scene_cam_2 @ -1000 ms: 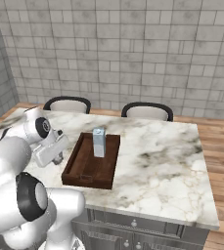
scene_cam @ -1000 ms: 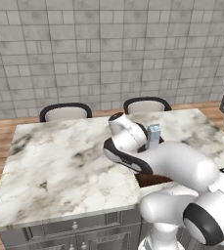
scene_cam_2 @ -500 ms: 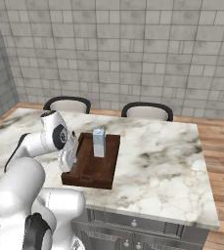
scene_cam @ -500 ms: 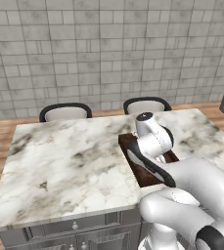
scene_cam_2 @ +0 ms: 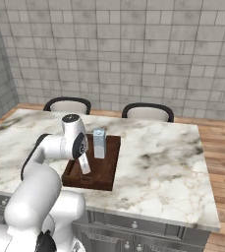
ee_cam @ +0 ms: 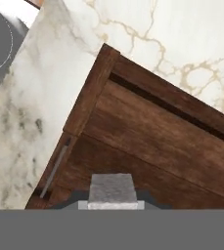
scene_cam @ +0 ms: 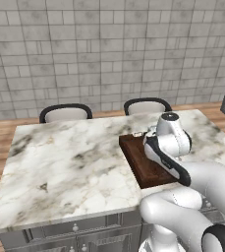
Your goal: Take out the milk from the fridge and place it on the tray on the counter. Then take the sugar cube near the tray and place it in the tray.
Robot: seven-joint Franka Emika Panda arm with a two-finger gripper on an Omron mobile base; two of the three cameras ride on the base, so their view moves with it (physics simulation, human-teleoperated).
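Chairs, two (scene_cam: pixel 66 112) (scene_cam: pixel 147 105), stand behind the counter (scene_cam: pixel 70 162) in the left base view, where one tray (scene_cam: pixel 146 167) lies beneath the arm. From the right base view, one milk carton (scene_cam_2: pixel 99 143) stands upright inside the tray. In the hand view, the closed gripper (ee_cam: pixel 113 202) clamps one sugar cube (ee_cam: pixel 113 189) over the tray's floor.
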